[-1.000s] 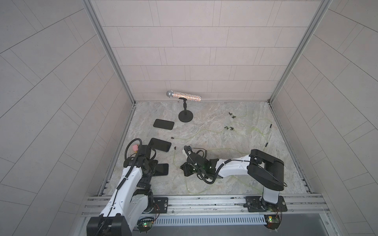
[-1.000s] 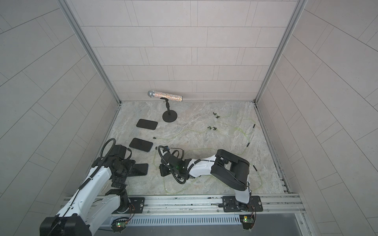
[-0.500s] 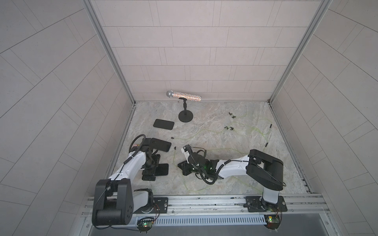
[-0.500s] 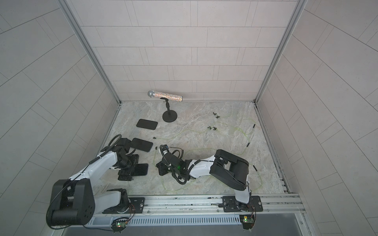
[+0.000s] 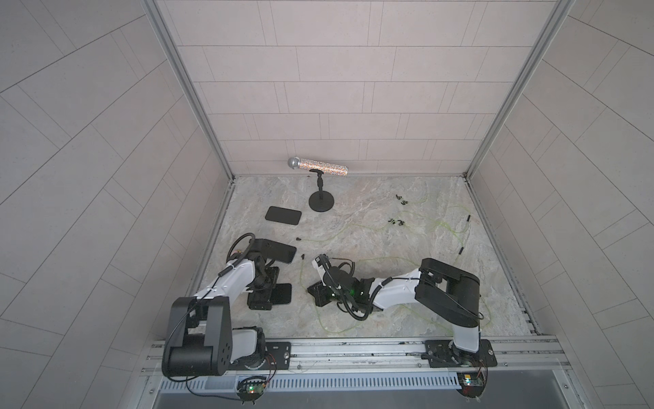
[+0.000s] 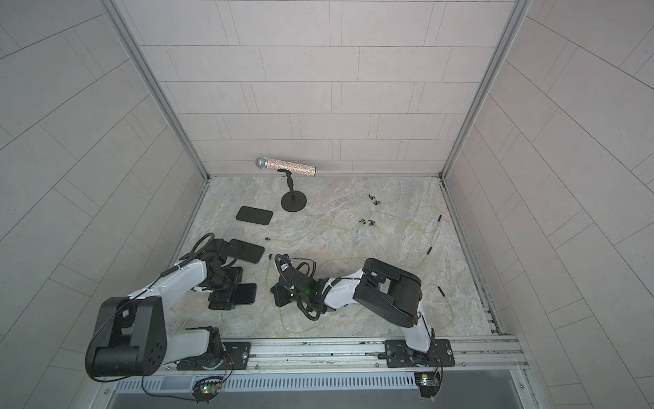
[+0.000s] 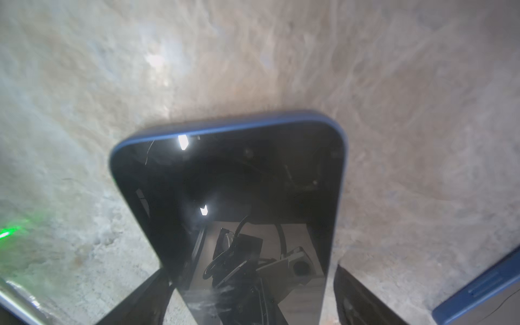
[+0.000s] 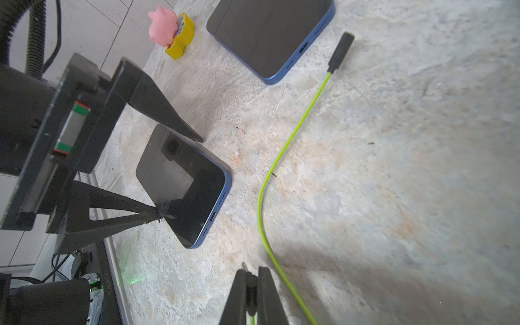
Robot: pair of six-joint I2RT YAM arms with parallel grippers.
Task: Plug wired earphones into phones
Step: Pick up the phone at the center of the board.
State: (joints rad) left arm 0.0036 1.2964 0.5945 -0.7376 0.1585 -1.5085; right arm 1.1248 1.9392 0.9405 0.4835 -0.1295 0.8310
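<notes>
Straddled but ungripped by the wide-open left tool (image 8: 180, 177), the nearest phone (image 8: 205, 197) could be shoved as the earphone plug (image 8: 250, 287) pinched in the right tool (image 8: 251, 270) is inserted.

- Phone (image 7: 225, 174), centre frame: glossy black glass face, satin blue rim.
- Wired earphones (image 8: 341, 49): smooth yellow-green plastic cable, matt black plug.
- Tabletop (image 8: 394, 197): faintly glossy, stone-like.
</notes>
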